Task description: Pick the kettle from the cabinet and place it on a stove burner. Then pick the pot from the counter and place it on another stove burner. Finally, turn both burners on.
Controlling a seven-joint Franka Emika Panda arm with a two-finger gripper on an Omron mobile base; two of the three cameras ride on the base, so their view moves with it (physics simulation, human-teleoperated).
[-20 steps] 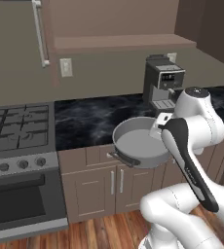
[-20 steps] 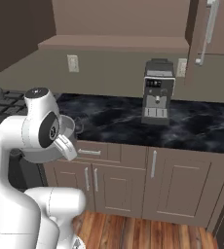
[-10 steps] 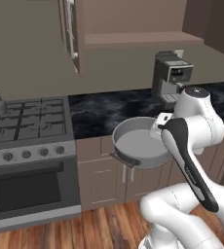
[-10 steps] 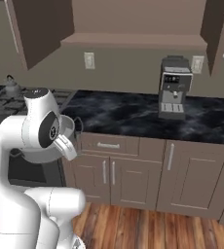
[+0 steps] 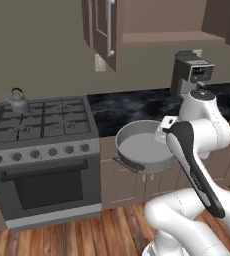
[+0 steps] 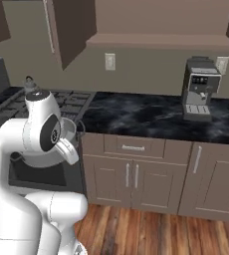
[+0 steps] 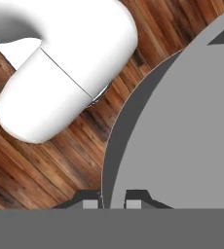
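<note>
A wide, shallow grey metal pot (image 5: 143, 148) hung in mid-air in front of the brown drawer fronts, clear of the glossy black, white-veined counter (image 5: 132, 105), its round smooth floor and low wall plainly visible from the left base camera. A small dark side handle jutted from its rim at about seven o'clock. The gripper (image 7: 113, 200) was pinching the pot's thin rim at three o'clock on the vessel, one dark fingertip (image 7: 88, 201) outside the wall and the other inside, as the hand camera showed over warm wood-plank flooring.

At nine o'clock from the pot stood the grey range, its burners (image 5: 42, 118) under dark square cast grates, with a row of round knobs (image 5: 39, 153) along the front and a dark glass oven door beneath. The small rounded kettle (image 5: 17, 101), grey metal with an arched black handle, sat on the rear left grate, at ten o'clock from the pot.

Overhead, at twelve o'clock, the brown wooden cabinet (image 5: 103, 31) stood with a panelled door swung open. A boxy grey coffee machine (image 6: 201, 87) rested on the counter to the right.
</note>
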